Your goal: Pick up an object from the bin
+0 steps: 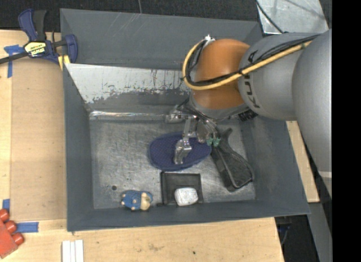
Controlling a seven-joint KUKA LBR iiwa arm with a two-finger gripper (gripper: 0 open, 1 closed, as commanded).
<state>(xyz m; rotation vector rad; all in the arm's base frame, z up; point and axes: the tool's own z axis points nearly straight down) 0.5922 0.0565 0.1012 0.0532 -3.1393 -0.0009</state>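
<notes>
Right, starting at the lower left of the grey metal bin: a small blue-and-cream toy figure lies by the near wall, well apart from me. Next along, at lower centre, there's a black square tray with a pale grey-white lump sitting in it. It's walled in, so an awkward reach, I'd judge.

Now the middle of the floor, and a dark blue flat oval pad, fabric by the look of it, lying flat with bare metal to its left. My gripper sits low over its right half, touching it or just above. Whether it is spread or closed I cannot tell.

The pad lies in the open, which I reckon is why I'm poised straight above it. It's thin, though, so catching an edge could be fiddly. Just beside it, right of centre, a black flat paddle-shaped piece runs diagonally, its upper end near my gripper. That could snag.
</notes>
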